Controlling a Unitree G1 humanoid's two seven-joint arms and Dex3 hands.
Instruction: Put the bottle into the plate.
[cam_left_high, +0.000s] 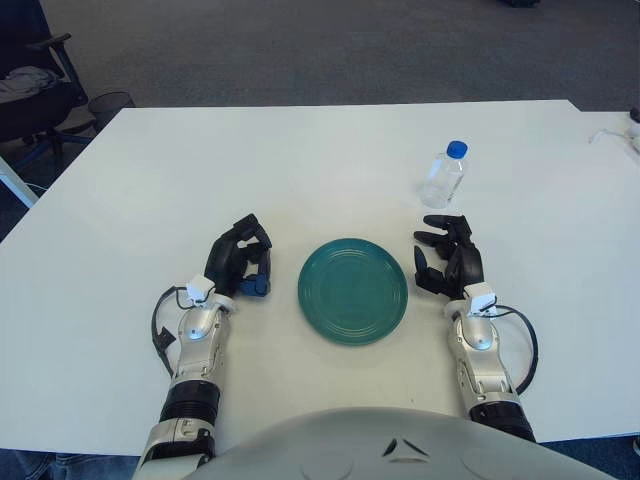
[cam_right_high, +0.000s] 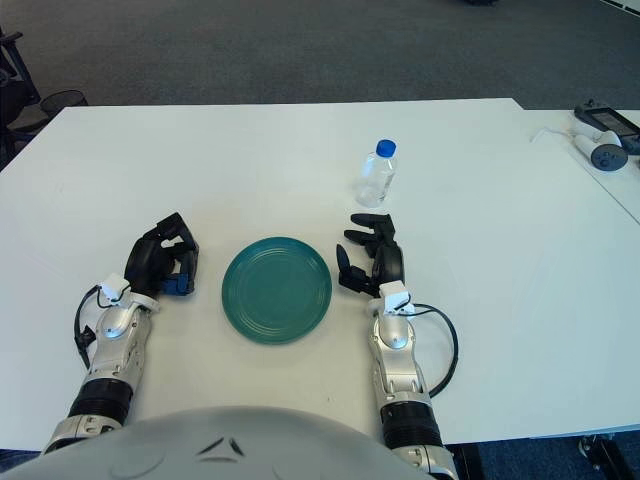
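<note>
Right hand: black, three-fingered, fingers spread and holding nothing, placed just right of the plate, palm turned toward it, fingertips pointing away from the robot toward the bottle; a black cable loops beside its silver forearm. Left hand: black, fingers curled inward around nothing, showing just left of the plate. Plate: round, teal-green, ringed surface bare, lying flat on the table between the two hands. Bottle: small, clear plastic, blue cap, standing upright on the table beyond the right hand, near its fingertips but apart from them, and beyond and to the right of the plate, not on it. Table: large, white, filling most of both views. Both views: a black office chair and a dark mesh bin on the grey carpet past the table's far left corner. Right eye view, and partly the left: a second white table to the right, separated by a narrow gap, bearing a dark handheld device and a white and blue gadget with a white cord.
</note>
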